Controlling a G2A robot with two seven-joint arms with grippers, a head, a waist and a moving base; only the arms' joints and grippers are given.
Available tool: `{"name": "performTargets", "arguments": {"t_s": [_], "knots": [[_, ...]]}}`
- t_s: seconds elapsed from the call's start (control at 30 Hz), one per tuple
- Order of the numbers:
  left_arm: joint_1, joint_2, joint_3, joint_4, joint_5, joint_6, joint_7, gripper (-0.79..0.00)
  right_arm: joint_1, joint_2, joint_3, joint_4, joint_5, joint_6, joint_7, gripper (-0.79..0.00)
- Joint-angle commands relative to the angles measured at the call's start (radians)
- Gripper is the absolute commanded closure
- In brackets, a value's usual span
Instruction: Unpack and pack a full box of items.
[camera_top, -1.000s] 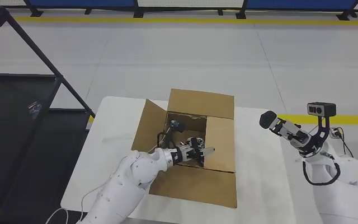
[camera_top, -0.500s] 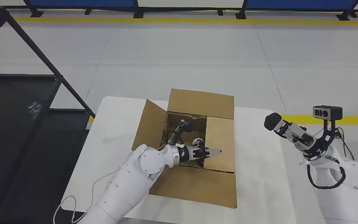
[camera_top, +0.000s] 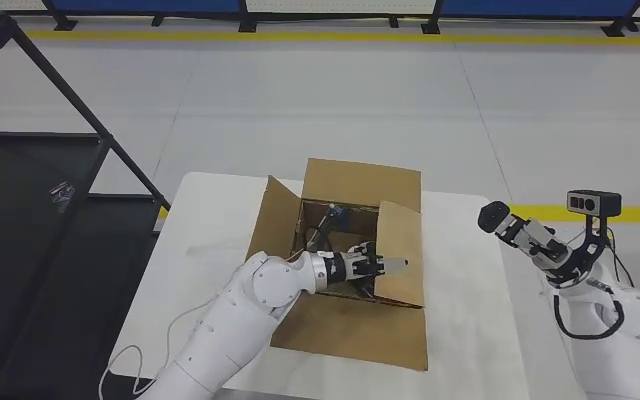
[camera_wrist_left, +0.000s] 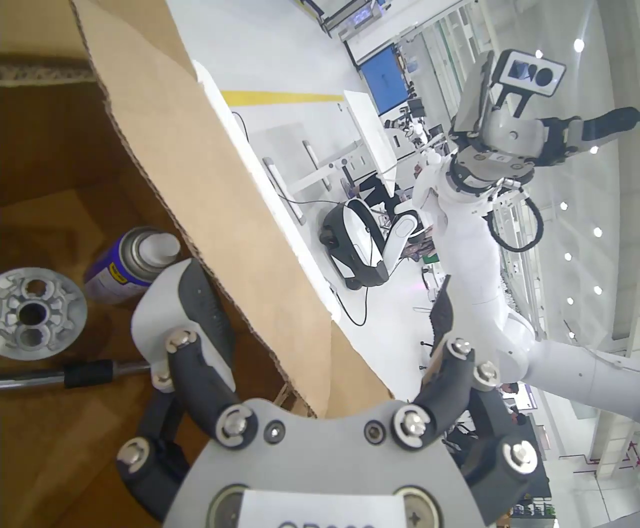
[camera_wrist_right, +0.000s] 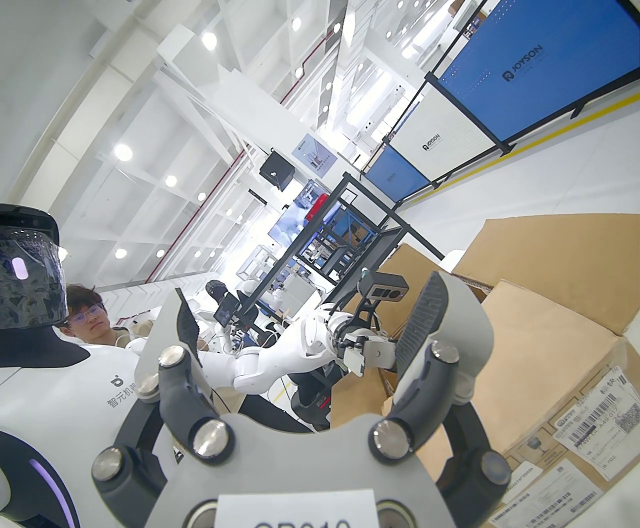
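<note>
The cardboard box (camera_top: 360, 182) stands open on the white table (camera_top: 210, 230). Its right flap (camera_top: 402, 252) is tilted up. My left gripper (camera_top: 388, 266) is open at that flap's edge. In the left wrist view the left gripper (camera_wrist_left: 315, 285) straddles the flap (camera_wrist_left: 210, 165), one finger (camera_wrist_left: 192, 300) inside the box and the other outside. Inside lie a blue spray can (camera_wrist_left: 120, 267), a grey metal spool (camera_wrist_left: 35, 312) and a dark-gripped rod (camera_wrist_left: 75, 375). My right gripper (camera_top: 495, 216) hangs open and empty in the air right of the box, also seen as the right gripper (camera_wrist_right: 305, 305).
A black metal rack (camera_top: 60, 200) stands left of the table. The near flap (camera_top: 350, 340) lies flat toward the table's front edge. Bare table shows left of the box and in a narrow strip (camera_top: 460, 300) on its right.
My left gripper moved right, and the right flap tilted up a little further. The right arm drew slightly farther right, away from the box.
</note>
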Motion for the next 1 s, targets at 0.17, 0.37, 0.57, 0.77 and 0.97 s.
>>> {"name": "performTargets", "arguments": {"t_s": [0.17,0.37,0.57,0.77,0.97], "knots": [[-0.003,-0.014,0.011,-0.039,0.014,-0.001,0.063,-0.785,-0.01,0.011,0.021,0.005,0.017,-0.016,-0.016,-0.785],[-0.033,-0.049,0.062,-0.002,-0.008,-0.015,0.131,-0.785,-0.052,0.026,0.086,0.008,0.05,-0.041,-0.041,-0.785],[-0.071,-0.093,0.122,0.074,-0.029,-0.051,0.186,-0.785,-0.117,0.039,0.156,0.008,0.08,-0.064,-0.064,-0.785],[-0.111,-0.145,0.182,0.166,-0.052,-0.098,0.237,-0.785,-0.163,0.049,0.201,0.016,0.103,-0.082,-0.082,-0.785],[-0.153,-0.202,0.236,0.277,-0.104,-0.141,0.221,-0.785,-0.197,0.057,0.237,0.032,0.125,-0.103,-0.103,-0.785]]}}
